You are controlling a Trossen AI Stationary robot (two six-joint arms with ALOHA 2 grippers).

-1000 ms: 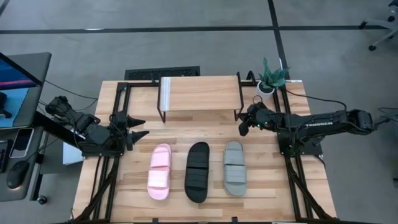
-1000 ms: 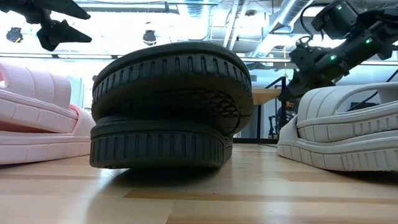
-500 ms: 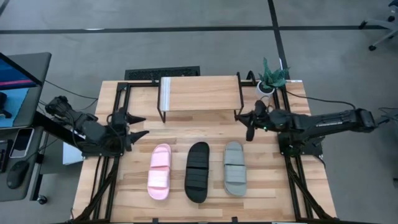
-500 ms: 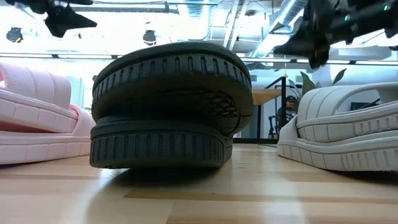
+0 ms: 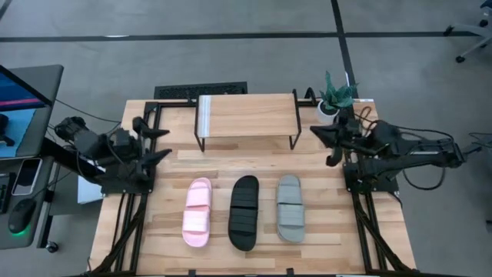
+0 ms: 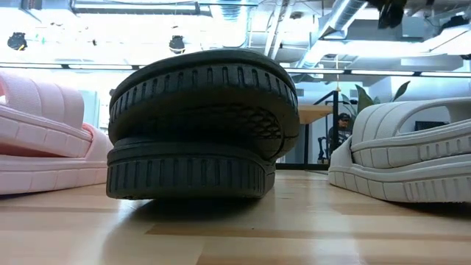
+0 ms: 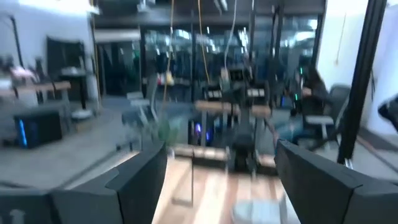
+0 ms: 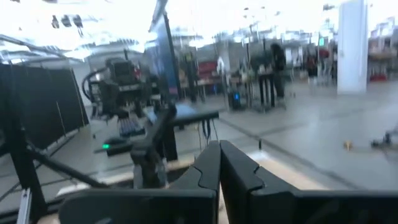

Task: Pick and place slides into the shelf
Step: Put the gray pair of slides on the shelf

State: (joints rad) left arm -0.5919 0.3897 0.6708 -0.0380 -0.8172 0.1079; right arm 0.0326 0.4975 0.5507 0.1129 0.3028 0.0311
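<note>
Three stacked pairs of slides lie sole-down in a row on the near half of the table: the pale pink one [image 5: 197,212] on the left, the black one [image 5: 244,212] in the middle and the light grey one [image 5: 290,208] on the right. In the low view the black pair [image 6: 199,132] fills the middle, between the pink [image 6: 44,140] and the grey [image 6: 405,162]. The shelf [image 5: 247,115] stands on its thin black legs at the far middle, with nothing on its plank. My left gripper [image 5: 160,143] [image 7: 221,149] is open, at the table's left edge. My right gripper [image 5: 314,131] [image 8: 219,146] is shut, just right of the shelf. Neither touches anything.
A small potted plant [image 5: 336,96] stands at the far right corner, close behind my right arm. Black frame rails [image 5: 131,208] run along the table's left and right sides. Bare planks [image 5: 246,161] lie between the shelf and the slides. A desk with a monitor [image 5: 23,100] stands to the left.
Both arms have drawn back and risen. My left gripper moved toward the table's left edge and up, leaving the low view. My right gripper moved toward the right and far edges and up, almost out of the low view. The slides and the shelf have stayed put.
</note>
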